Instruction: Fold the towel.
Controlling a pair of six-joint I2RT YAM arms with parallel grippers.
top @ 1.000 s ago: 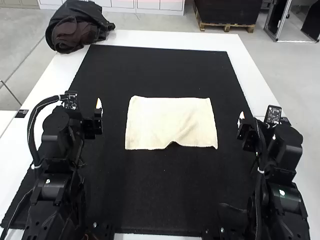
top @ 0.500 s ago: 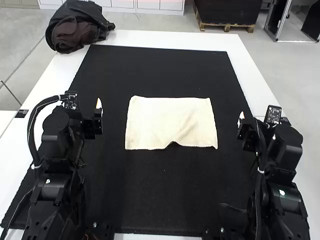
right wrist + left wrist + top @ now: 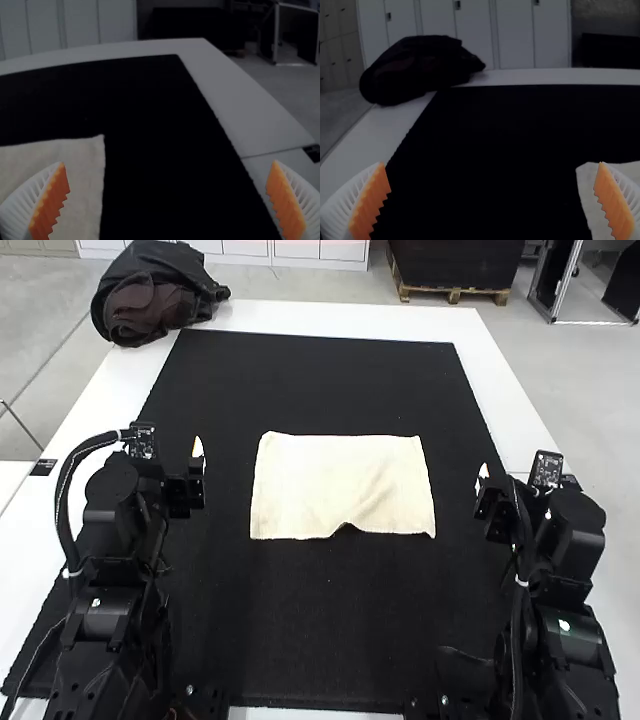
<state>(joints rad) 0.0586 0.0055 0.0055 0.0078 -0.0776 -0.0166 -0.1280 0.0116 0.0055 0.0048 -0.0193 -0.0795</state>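
In the high view my left gripper (image 3: 197, 462) is held to the left of the cream towel (image 3: 340, 485), and my right gripper (image 3: 482, 483) is to its right, both apart from it. The towel lies as a wide rectangle with slight wrinkles and a small raised pucker in its near edge. Wide apart stand the fingers of the left gripper (image 3: 493, 200) in the left wrist view, with a towel corner (image 3: 590, 185) behind one. In the right wrist view the right gripper (image 3: 167, 200) is open too, the towel (image 3: 82, 185) partly behind one finger.
A black mat (image 3: 320, 630) covers most of the white table (image 3: 500, 380). A dark bundled bag or garment (image 3: 150, 300) sits at the table's far left corner. Both arms stand at the near sides.
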